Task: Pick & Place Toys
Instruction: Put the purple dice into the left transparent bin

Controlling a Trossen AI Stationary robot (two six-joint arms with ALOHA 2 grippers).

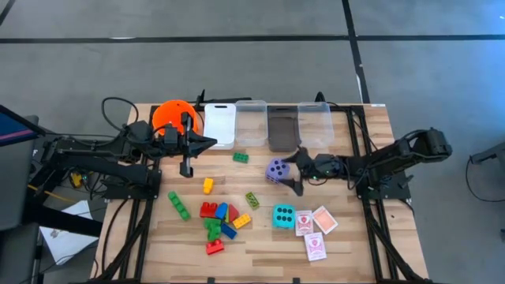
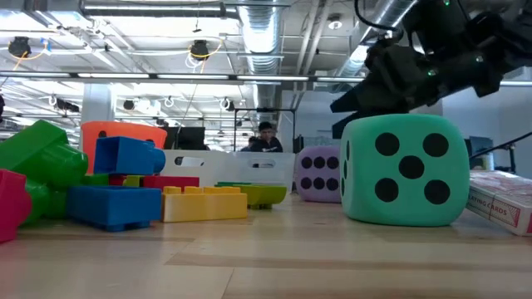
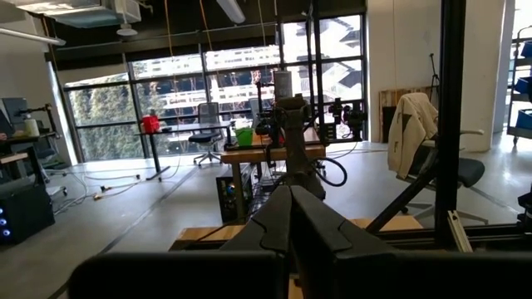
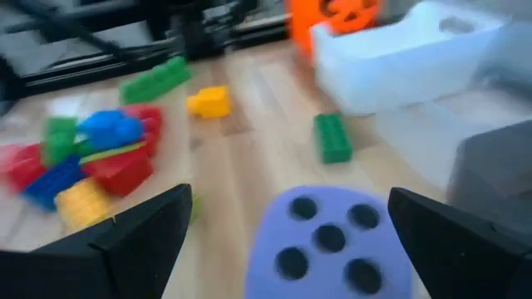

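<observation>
Right gripper (image 1: 293, 172) hanging wide open, released, grasping nothing, reaching toward purple die (image 1: 276, 170). Judging step: approaching to grasp die. Advising: centring fingers on opposite flat faces, descending level, clenching gently so die is not squirting out. Die sitting on table just beside fingertips, at 9 o'clock of them in high view. Left gripper (image 1: 187, 143) clenched, waiting near orange bucket (image 1: 171, 114).

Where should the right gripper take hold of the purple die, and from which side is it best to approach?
Grip the purple die across two opposite flat faces, near mid-height. The open right gripper already faces it from the right arm's side with fingers on either side, so continuing straight ahead seems best. The die stands apart from the bricks, with free space around it.
</observation>
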